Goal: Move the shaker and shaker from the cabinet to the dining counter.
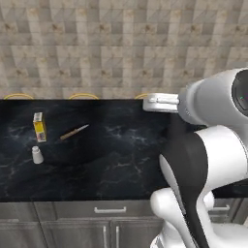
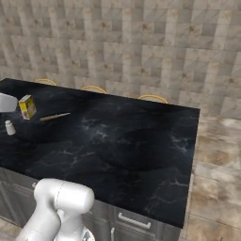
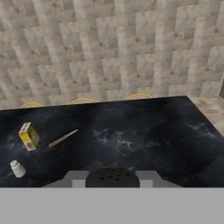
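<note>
The dining counter (image 1: pixel 121 160) is a wide black marble slab with white veins, with grey drawers (image 1: pixel 110 209) and silver handles under its near edge. The white shaker (image 1: pixel 37 155) stands upright on it near the left end, on bare marble. Just beyond it stands a small yellow carton (image 1: pixel 39 127), closed, so its contents cannot be told. To the right of the carton lies a slim knife-like utensil (image 1: pixel 74 131), apart from both; its silver blade points away to the right.

In the hand view a dark round top with tiny holes (image 3: pixel 112 178) rises at the bottom edge between the two grey finger bodies: the black shaker, pinched by the gripper's fingers, held above the near edge of the counter. Its body is cut off by the bottom of that view.

Three yellowish curved rims (image 1: pixel 83 96) peek over the far edge of the counter; what they belong to is hidden. The white arm (image 1: pixel 203 160) covers the right part of the counter in the left base view.
</note>
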